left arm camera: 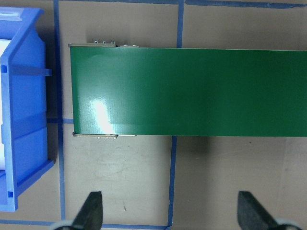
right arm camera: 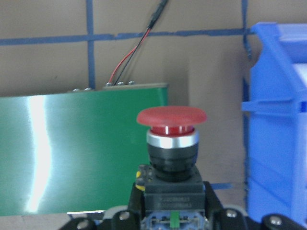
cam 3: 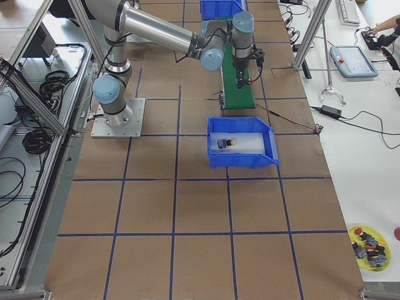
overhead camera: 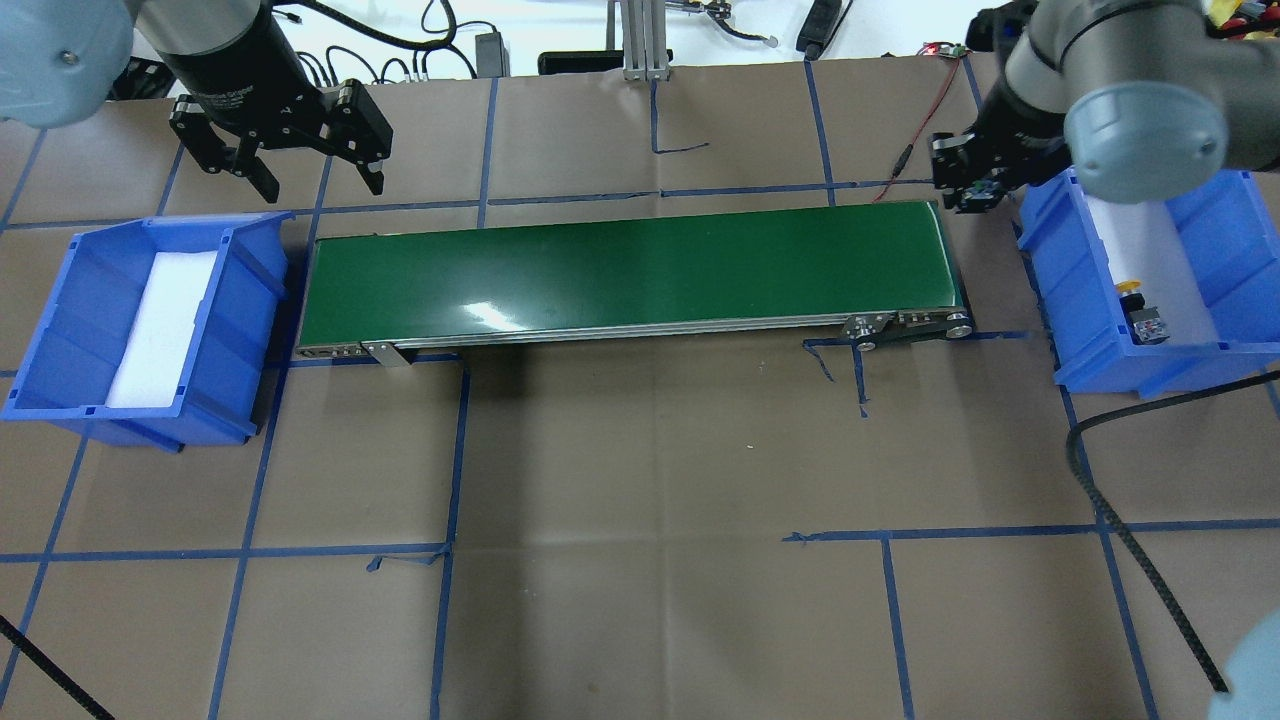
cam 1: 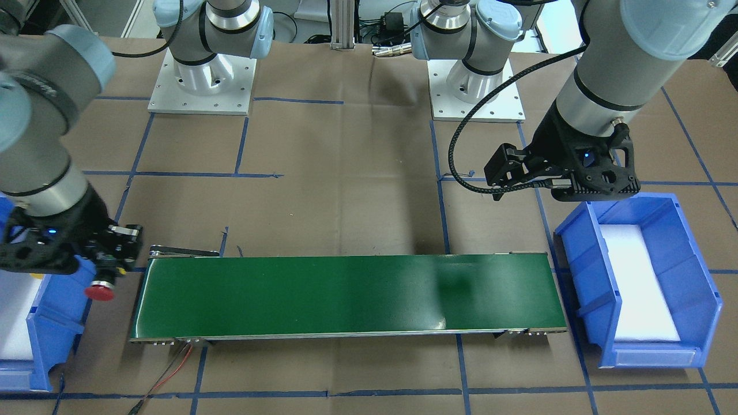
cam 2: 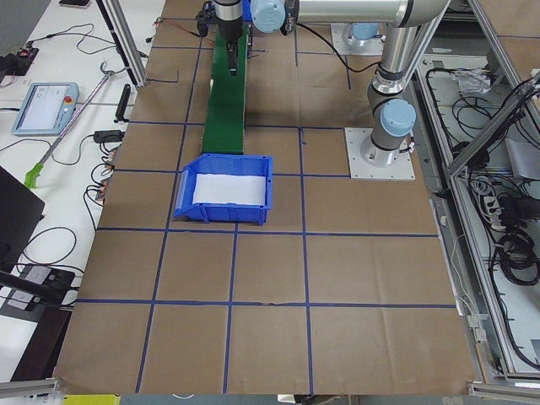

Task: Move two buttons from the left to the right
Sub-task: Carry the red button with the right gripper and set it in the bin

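At the lower left of the front-facing view, the right gripper (cam 1: 109, 259) is clamped on the red button (cam 1: 100, 291), its fingers pinching the black body while the round cap points toward the bottom of the frame. It hangs above the brown table cover (cam 1: 346, 196), between the end of the green conveyor belt (cam 1: 346, 294) and the right bin (cam 1: 57, 323), apart from both. The right wrist view shows the same button filling the lower centre, with a silver ring under the red cap, the belt's end behind it at left and the blue bin wall at right.

At the right edge of the overhead view, the yellow button (overhead camera: 1140, 310) lies on its side on the white pad (overhead camera: 1150, 250) inside the right bin, toward that bin's lower end in the frame.

At the upper left of the overhead view, the left gripper (overhead camera: 320, 185) hangs with its 2 fingers spread wide apart and nothing between them, above the table just beyond the belt's far corner and the left bin (overhead camera: 60, 310). Its wrist view shows both fingertips (left arm camera: 91, 211) at the bottom corners, the belt's end across the upper frame and the bin's wall at the left edge. That bin holds a white pad (overhead camera: 160, 330).
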{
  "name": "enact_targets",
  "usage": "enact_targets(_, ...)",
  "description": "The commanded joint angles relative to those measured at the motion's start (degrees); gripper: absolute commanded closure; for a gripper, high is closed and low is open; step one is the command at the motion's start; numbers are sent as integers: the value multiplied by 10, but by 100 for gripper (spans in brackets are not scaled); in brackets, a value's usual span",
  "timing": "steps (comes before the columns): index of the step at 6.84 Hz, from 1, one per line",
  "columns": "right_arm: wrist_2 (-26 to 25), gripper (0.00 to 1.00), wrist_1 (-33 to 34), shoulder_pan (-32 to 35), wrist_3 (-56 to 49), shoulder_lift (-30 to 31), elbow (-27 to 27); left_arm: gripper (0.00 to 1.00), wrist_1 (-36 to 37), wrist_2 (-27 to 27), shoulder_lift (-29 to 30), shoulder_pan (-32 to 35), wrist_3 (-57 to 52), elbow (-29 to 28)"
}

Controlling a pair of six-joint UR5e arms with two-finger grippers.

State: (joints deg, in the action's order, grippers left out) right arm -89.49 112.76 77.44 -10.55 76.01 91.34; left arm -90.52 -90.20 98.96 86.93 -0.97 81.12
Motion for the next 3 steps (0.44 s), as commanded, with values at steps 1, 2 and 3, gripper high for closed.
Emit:
enact_targets(1, 1, 94, -31, -116, -109, -11, -73, 0, 0, -1, 0, -1, 0, -1)
enact_targets(2, 0, 94, -23, -150, -146, -34, -86, 0, 1, 0, 1, -1, 0, -3)
enact_targets(3, 1, 94, -14, -170, -164, -68, -86, 0, 0, 0, 1, -1, 0, -3)
